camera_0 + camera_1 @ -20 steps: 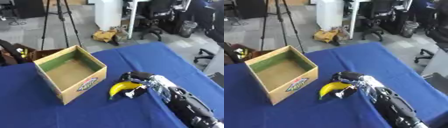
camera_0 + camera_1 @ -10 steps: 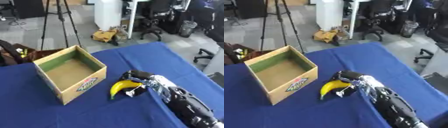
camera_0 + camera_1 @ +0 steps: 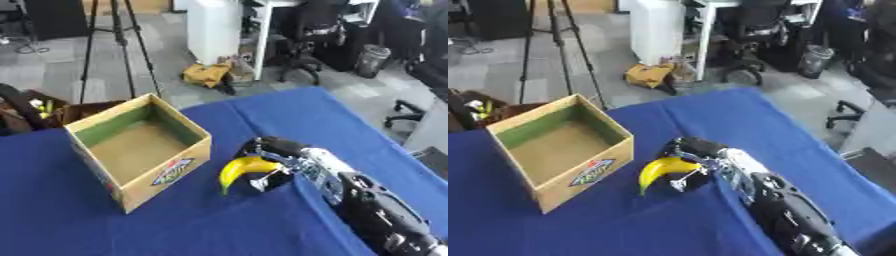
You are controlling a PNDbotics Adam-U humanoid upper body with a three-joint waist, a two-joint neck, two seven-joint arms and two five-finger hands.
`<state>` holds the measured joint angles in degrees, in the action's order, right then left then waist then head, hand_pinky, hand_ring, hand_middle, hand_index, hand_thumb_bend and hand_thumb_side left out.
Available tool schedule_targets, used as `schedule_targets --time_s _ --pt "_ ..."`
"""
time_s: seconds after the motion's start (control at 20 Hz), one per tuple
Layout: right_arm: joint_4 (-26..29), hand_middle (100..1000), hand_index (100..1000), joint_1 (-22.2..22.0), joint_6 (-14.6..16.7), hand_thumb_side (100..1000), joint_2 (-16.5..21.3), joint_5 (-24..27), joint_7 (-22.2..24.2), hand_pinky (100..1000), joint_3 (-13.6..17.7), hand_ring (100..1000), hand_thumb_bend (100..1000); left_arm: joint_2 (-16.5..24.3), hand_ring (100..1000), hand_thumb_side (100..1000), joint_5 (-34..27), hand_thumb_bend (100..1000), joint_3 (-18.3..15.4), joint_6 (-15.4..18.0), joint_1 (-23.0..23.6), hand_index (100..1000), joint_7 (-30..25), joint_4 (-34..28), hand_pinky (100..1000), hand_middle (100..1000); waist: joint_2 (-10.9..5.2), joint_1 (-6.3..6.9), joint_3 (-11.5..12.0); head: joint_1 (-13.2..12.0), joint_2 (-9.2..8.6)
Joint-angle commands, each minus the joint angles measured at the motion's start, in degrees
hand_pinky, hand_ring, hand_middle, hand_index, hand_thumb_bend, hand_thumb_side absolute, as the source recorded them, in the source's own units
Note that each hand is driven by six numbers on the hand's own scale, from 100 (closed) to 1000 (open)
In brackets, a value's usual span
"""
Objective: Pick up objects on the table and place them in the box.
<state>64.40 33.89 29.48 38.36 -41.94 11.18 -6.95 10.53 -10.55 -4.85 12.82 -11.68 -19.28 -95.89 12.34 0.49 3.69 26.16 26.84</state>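
My right robot hand (image 3: 278,156) is curled round the banana (image 3: 240,168), low over the blue counter (image 3: 219,225), just right of the box (image 3: 140,145). Banana looks barely lifted, I think. Risk: its tip snags the box wall during transfer, or it slips out.

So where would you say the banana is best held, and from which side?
Around its thick upper middle, coming from the right. The banana curves with its upper end toward the right hand and its lower tip free; the box blocks the left side. The hand's fingers already curl on that upper part.
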Motion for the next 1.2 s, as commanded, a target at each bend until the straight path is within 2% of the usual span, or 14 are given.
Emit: schedule_targets --time_s 0.05,0.1,0.15,0.6,0.8,1.2 --pt "2.2 635 707 1.7 -0.5 242 3.1 1.9 -0.1 742 0.9 794 100 0.7 702 981 0.0 224 -0.2 0.0 -0.7 670 0.3 -0.9 727 481 -1.18 -0.32 -0.1 -0.3 -0.76" --pt "2.6 635 707 2.0 -0.5 299 3.4 2.3 0.0 741 1.0 789 100 0.7 702 984 0.0 226 -0.2 -0.1 -0.7 670 0.3 -0.9 727 481 -1.23 -0.38 -0.2 -0.3 -0.81" --pt "2.8 634 707 2.4 -0.6 228 3.7 2.8 0.0 741 1.0 789 100 0.8 702 980 0.0 225 -0.2 -0.1 -0.8 670 0.3 -0.9 727 481 -1.26 -0.42 -0.2 -0.3 -0.84" --pt "4.7 627 710 6.7 -0.9 187 4.7 6.1 0.8 739 0.3 766 100 0.9 702 979 0.1 226 0.0 -0.3 -0.8 670 0.1 -0.9 727 481 -1.53 -1.20 0.9 -0.5 -0.98" --pt "4.8 626 711 9.4 -0.4 179 3.4 6.7 1.6 739 -0.7 759 100 0.7 702 976 0.0 227 0.4 -0.5 -1.3 670 -0.2 -1.0 726 480 -1.53 -1.63 2.8 0.0 -1.08" --pt "3.1 629 718 12.9 0.7 186 0.8 5.6 3.1 741 -2.2 761 100 0.4 702 972 -0.6 226 1.6 -0.7 -2.5 670 -1.4 -1.2 726 480 -1.21 -2.50 8.8 1.2 -1.79"
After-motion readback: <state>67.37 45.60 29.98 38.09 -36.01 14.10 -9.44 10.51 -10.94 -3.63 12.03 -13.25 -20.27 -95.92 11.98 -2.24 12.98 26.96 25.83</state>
